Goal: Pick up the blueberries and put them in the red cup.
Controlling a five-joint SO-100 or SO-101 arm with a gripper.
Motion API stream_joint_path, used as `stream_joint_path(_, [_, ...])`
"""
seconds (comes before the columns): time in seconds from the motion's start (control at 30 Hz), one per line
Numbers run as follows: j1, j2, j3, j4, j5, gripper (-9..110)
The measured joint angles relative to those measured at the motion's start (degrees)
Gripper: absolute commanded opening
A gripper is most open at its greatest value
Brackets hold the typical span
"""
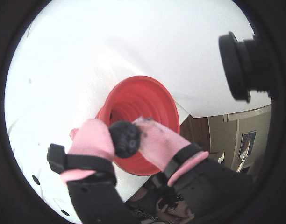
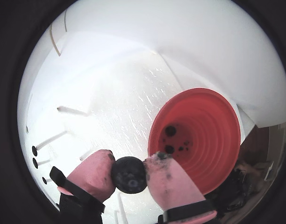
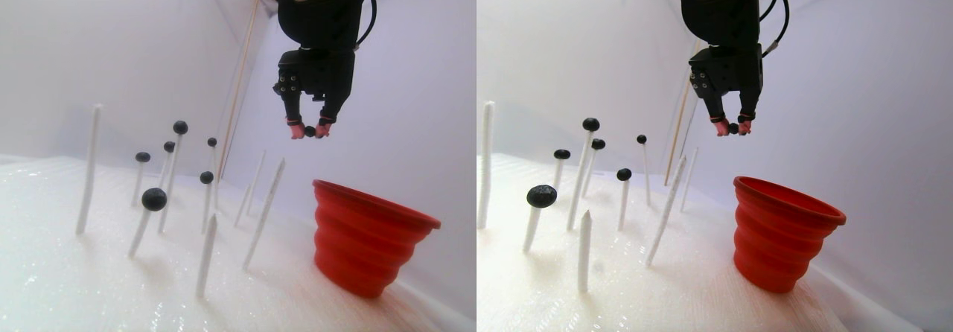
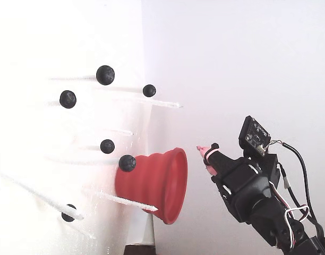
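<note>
White foam base [image 3: 89,287] with upright white sticks [image 3: 88,170] and red cup [image 3: 365,239].

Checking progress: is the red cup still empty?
No: a wrist view shows dark blueberries already lying at the bottom of the red cup.

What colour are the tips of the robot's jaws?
Pink, smudged dark in places, pinching a blueberry; clearest in a wrist view.

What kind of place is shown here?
Probably a small test booth: white walls, blueberries on thin white sticks, and a red cup below the pincer.
</note>
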Motion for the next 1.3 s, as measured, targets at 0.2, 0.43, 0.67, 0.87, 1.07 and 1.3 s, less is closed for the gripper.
stream_joint_path(0.2, [1.93,0.00,0.00,1.23,0.00,9])
stream_joint_path(0.43, [4.57,0.00,0.00,2.81,0.09,9])
stream_joint_path(0.67, [6.86,0.00,0.00,2.99,0.09,9])
stream_joint_path(0.87, [7.91,0.00,0.00,2.99,0.09,9])
stream_joint_path(1.07, [9.49,-0.35,0.00,2.99,0.09,10])
stream_joint_path(1.3, [9.49,-0.70,0.00,2.99,0.09,19])
